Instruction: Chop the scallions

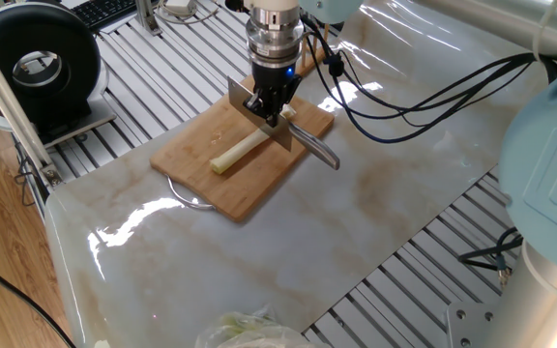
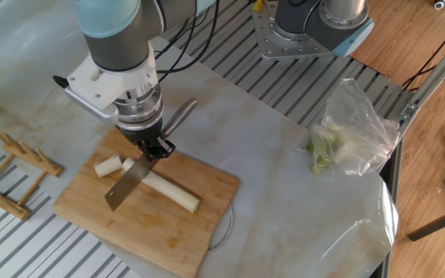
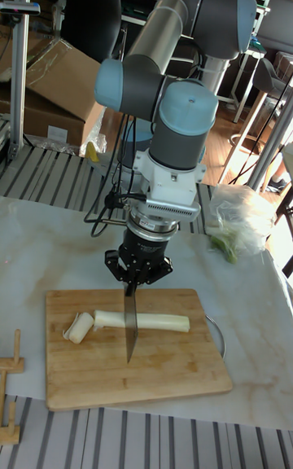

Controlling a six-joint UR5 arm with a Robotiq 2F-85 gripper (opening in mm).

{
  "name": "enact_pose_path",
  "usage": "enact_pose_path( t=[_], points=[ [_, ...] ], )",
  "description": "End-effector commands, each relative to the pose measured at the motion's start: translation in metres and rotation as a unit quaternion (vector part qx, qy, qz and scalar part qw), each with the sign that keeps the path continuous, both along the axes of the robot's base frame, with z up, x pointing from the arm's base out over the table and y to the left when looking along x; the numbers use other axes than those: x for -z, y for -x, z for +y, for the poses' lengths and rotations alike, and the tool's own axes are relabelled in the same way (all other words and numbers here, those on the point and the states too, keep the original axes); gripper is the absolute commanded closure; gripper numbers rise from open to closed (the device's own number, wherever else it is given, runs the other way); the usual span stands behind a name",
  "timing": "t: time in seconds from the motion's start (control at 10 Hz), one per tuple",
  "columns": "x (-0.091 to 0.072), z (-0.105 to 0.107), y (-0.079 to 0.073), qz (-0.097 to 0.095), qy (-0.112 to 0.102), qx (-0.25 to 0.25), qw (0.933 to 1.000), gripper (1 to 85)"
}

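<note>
On the marble-patterned table (image 1: 288, 242) lies the wooden cutting board (image 2: 91, 224), and on it the scallions (image 2: 168, 191): one long pale stalk plus a short chunk (image 2: 107, 165) already cut off and lying just beside its end. Directly above the stalk stands the hand (image 3: 137, 273), pressed together on the blade of a knife (image 3: 129, 324). Its blade is held roughly level, edge down, and crosses the stalk's long axis roughly at right angles near the cut end, so the longer uncut part stretches away to one side. Whether the edge touches the stalk or only hovers over it I cannot tell. From one fixed view the blade hides the cut end.
</note>
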State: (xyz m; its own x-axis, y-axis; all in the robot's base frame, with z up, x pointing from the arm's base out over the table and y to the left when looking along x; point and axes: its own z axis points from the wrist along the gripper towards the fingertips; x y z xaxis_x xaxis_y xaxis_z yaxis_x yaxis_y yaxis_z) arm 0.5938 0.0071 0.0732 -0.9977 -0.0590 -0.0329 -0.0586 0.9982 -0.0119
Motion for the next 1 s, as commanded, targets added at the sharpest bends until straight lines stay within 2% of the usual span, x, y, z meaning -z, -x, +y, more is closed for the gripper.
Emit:
enact_pose_path(
  t=[0.0,0.2,0.5,0.9],
  points=[
    [-0.001,-0.002,-0.002,-0.004,0.0,0.012,0.9999,84.3],
    [-0.002,-0.004,-0.001,-0.003,0.003,0.015,0.9999,84.3],
    [0.006,-0.005,-0.008,-0.012,0.007,0.016,0.9998,84.3],
    [-0.002,0.004,-0.012,-0.008,0.002,0.016,0.9998,84.3]
  ],
)
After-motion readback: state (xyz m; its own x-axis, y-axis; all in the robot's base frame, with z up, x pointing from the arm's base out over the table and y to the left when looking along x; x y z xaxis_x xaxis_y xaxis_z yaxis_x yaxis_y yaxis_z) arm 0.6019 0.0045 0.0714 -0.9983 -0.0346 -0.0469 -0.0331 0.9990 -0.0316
